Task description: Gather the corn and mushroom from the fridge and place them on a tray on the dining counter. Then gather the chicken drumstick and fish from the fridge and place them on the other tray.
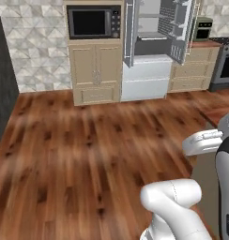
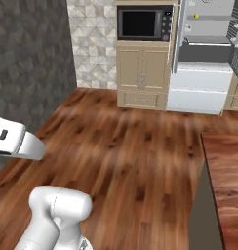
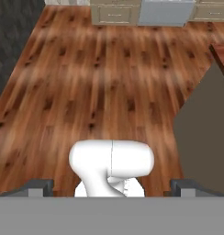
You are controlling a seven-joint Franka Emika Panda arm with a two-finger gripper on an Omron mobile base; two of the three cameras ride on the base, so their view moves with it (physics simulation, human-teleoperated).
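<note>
Gripper (image 3: 112,186) fingers spread wide, nothing between them, hanging over bare wood floor (image 3: 100,82); dining counter (image 2: 227,180) corner beside base; fridge (image 1: 156,42) far across room, doors open for access; foods inside too small to identify.

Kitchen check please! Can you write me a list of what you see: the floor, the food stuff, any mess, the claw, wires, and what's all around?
Surface: brown wood floor, bare between robot and cabinets.
Job's things: fridge stands open across the room; a small yellow item sits on a shelf, too small to name. Edge of the dining counter at right; trays nothing seen.
Clutter: nothing seen.
Claw: claw open, holding nothing, pointed at the floor.
Cables: nothing seen.
Surroundings: microwave above beige cabinets, stove, tiled wall.
</note>
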